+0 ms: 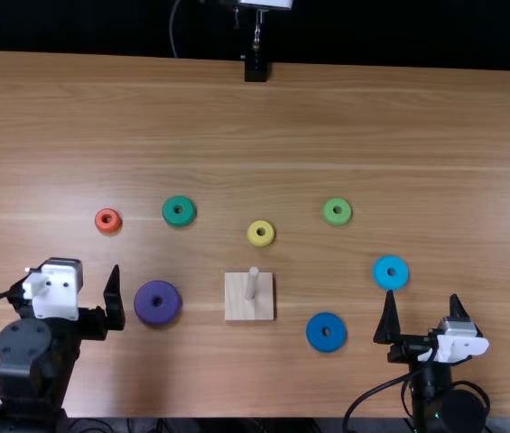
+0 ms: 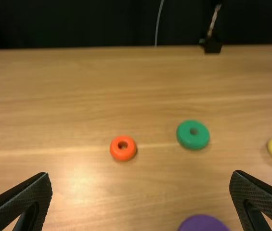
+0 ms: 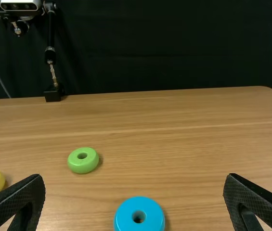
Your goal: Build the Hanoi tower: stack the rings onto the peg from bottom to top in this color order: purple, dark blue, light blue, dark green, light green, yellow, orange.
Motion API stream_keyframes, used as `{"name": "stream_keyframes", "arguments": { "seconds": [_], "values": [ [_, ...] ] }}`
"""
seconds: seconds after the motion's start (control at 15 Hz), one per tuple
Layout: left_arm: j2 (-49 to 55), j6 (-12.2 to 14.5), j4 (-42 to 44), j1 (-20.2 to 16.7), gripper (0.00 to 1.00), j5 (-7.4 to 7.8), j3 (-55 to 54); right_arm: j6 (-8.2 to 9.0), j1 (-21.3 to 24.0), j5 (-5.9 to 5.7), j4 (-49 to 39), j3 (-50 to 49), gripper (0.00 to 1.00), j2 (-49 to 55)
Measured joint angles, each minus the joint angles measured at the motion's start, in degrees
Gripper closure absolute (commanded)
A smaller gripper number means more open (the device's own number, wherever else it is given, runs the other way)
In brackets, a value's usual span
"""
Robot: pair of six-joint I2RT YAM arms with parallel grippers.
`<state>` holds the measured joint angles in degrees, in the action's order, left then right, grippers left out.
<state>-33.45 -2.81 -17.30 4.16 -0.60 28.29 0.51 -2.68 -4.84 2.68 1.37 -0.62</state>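
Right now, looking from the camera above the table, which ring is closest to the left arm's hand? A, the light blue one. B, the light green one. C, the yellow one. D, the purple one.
D, the purple ring lies just beside the left hand, nearer than the other three.

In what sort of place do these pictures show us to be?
Probably a robotics lab or test station: two robot arms with a left gripper and a right gripper at a table, a camera on a stand, and a black curtain behind.
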Motion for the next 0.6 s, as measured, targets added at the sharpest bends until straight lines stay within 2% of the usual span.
{"name": "stream_keyframes", "arguments": {
  "seconds": [0.2,0.47,0.6],
  "values": [
    [-9.62,0.00,-6.36,0.17,0.00,0.61,5.64,0.00,0.00,-0.04,0.00,0.00,0.00,0.00],
    [-21.86,-0.02,-8.61,5.42,0.00,3.15,10.40,0.00,0.00,-0.04,-0.02,0.00,0.00,0.00],
    [-26.75,0.04,-11.37,8.13,0.00,2.69,13.35,0.02,0.00,-0.02,0.00,0.00,0.00,0.00]
  ]
}}
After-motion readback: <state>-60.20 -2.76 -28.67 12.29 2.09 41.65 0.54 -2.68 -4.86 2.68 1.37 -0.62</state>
